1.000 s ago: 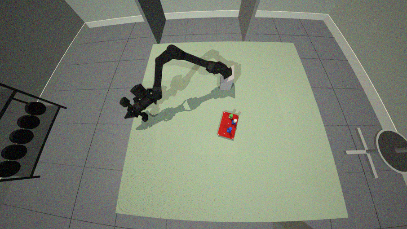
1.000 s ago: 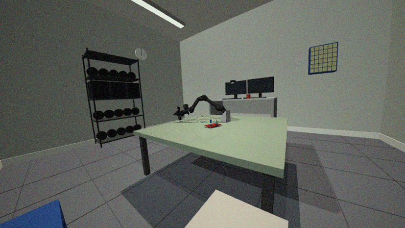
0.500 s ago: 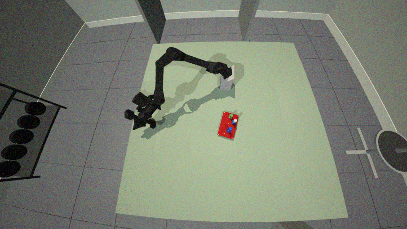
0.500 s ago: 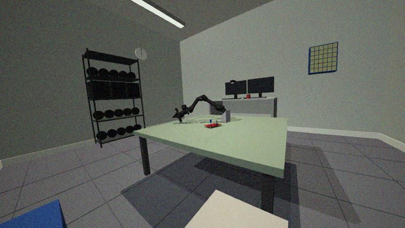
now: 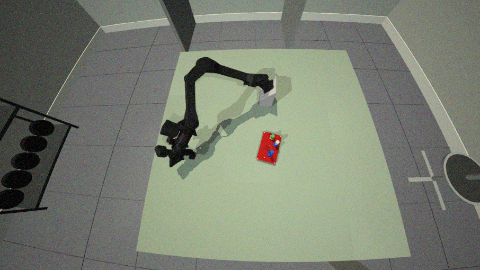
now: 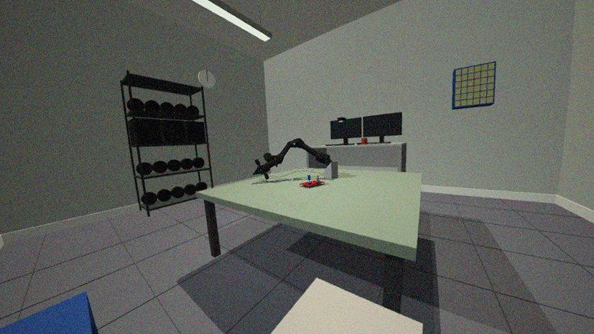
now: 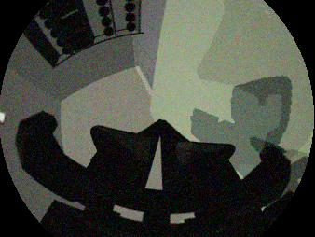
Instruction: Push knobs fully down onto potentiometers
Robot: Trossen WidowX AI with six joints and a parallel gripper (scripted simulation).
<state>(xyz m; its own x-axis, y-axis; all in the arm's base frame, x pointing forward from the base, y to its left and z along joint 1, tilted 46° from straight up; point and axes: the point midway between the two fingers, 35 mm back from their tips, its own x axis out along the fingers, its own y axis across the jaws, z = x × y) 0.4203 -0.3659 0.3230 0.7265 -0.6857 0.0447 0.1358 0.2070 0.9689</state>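
The red circuit board (image 5: 263, 149) (image 6: 310, 184) stands on the green table (image 5: 268, 217) (image 6: 334, 208), at about the table's middle. It carries a green knob (image 5: 272, 136), a white knob (image 5: 276, 143) and a blue knob (image 5: 270, 153). How far down each knob sits is too small to tell. My gripper (image 5: 172, 163) (image 6: 265, 176) (image 7: 161, 122) is shut on nothing. It hangs over the table's left edge, far to the left of the board, fingers pointing down and outward. The board does not show in the wrist view.
The arm's grey base block (image 5: 267, 98) (image 6: 330, 171) stands behind the board. A black shelf rack (image 5: 23, 161) (image 6: 164, 140) stands on the floor to the left. A desk with monitors (image 6: 365, 128) is at the back wall. A round stool (image 5: 463, 177) stands at the right.
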